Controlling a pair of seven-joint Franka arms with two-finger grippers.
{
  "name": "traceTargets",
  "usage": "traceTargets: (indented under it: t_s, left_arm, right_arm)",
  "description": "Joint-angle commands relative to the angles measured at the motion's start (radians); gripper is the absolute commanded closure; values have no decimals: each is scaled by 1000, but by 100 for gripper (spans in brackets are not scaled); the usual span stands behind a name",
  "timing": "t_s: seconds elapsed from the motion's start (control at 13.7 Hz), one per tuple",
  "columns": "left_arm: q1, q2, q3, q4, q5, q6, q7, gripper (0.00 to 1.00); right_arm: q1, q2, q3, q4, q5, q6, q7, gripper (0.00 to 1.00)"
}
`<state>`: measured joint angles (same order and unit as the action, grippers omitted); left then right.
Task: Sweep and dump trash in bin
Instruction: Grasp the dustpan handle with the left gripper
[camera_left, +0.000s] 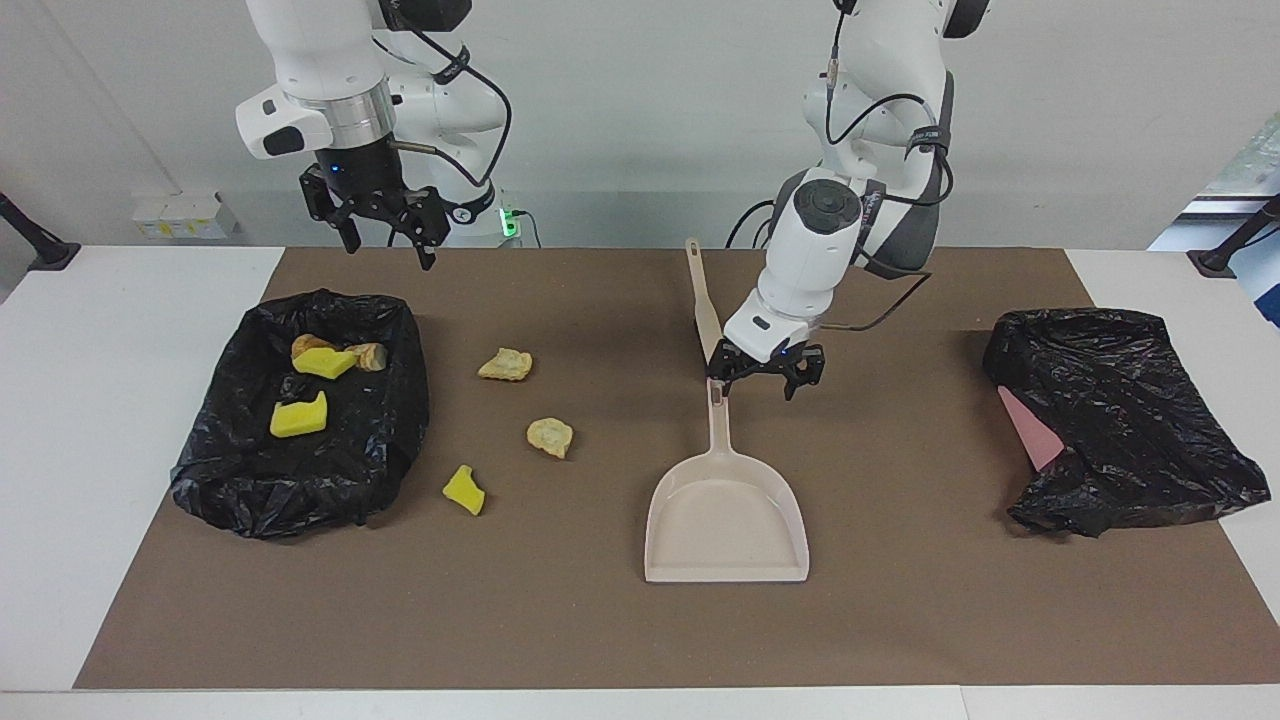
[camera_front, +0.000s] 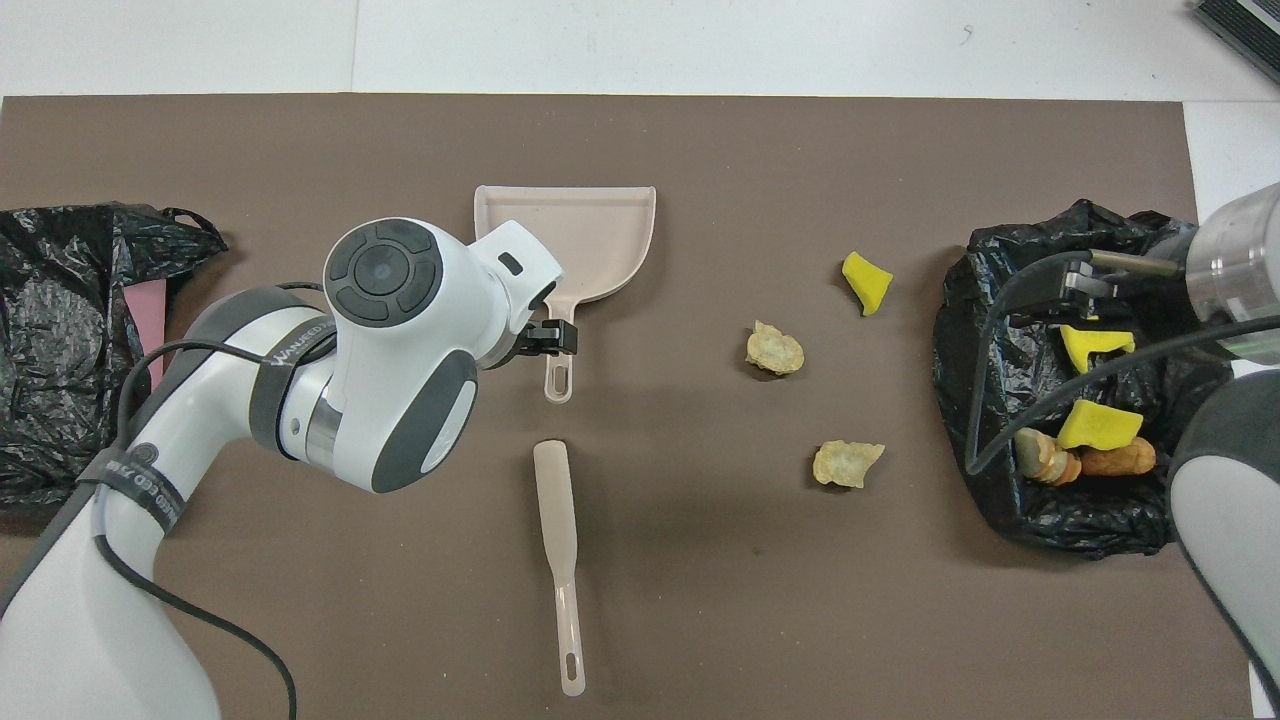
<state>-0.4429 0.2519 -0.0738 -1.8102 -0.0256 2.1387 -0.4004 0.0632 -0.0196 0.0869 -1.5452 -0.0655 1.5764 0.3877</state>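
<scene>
The left gripper hangs just over the top of the beige dustpan's handle, jaws spread and holding nothing. The dustpan lies flat at the middle of the brown mat on the worktop, its handle pointing toward the robots. Nearer to the robots, nearly in line with that handle, lies the beige brush, flat on the mat.

The right gripper is raised high over the open black bag at the right arm's end, jaws spread and empty.

In that bag lie four pieces of the trash: two yellow foam bits and two tan lumps. Three pieces remain on the mat between the bag and the dustpan: two tan lumps and one yellow bit.

A second black bag, crumpled over something pink, lies at the left arm's end.
</scene>
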Motion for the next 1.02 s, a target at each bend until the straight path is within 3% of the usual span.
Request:
traceTargets:
  t_s: [0.0,0.22,0.58,0.66,0.73,0.8,0.95]
  left_arm:
    - [-55,-25,17,-44,-8,-13,-62,0]
    - [-71,-11,16,-47,-8,42,-90,0]
    - [-74,110,16,-1,-4,130,-97,0]
    - [-88,140,16,8,4,159,-97,5]
    - [-92,156,17,44,7,147,-95,30]
    - [-92,161,17,72,19,118,-95,45]
    - [-91,162,17,101,33,83,-92,46]
  right_arm:
    - [-40,-26,10,-36,16,30,-84,0]
    - [-40,-20,10,-30,42,30,-95,0]
    - [-43,-22,10,-27,44,17,-93,0]
    - [-43,-20,10,-29,44,19,-93,0]
    - [-43,-22,10,-27,44,19,-93,0]
    - [-43,-22,8,-27,44,20,-93,0]
    - [-43,-22,8,-29,44,19,-93,0]
